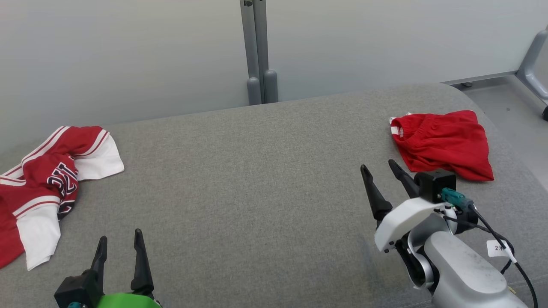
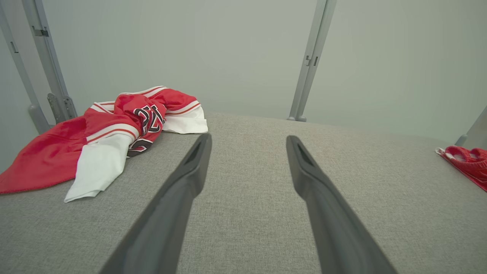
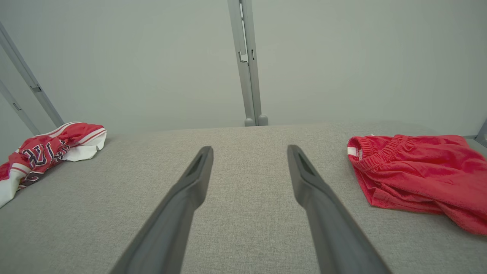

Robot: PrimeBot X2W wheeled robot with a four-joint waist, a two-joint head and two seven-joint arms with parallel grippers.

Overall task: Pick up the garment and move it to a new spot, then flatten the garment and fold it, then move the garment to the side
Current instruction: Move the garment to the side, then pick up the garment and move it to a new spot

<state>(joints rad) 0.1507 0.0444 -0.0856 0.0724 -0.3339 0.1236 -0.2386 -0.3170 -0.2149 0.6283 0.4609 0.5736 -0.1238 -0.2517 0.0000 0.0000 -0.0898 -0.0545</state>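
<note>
Jersey [image 1: 43,184]: crumpled at 9 o'clock on the grey surface [image 1: 257,179], nothing touching it. Shorts [image 1: 445,143]: at 2 o'clock, near the edge. Left gripper [image 1: 120,235]: 7 o'clock, jaws apart, empty. Right gripper [image 1: 377,164]: 4 o'clock, jaws apart, empty, near the shorts, not touching.

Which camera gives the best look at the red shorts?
The right wrist view: the red shorts lie close and large, waistband clear. The head view shows them whole but smaller; the left wrist view catches a corner at its edge.
</note>
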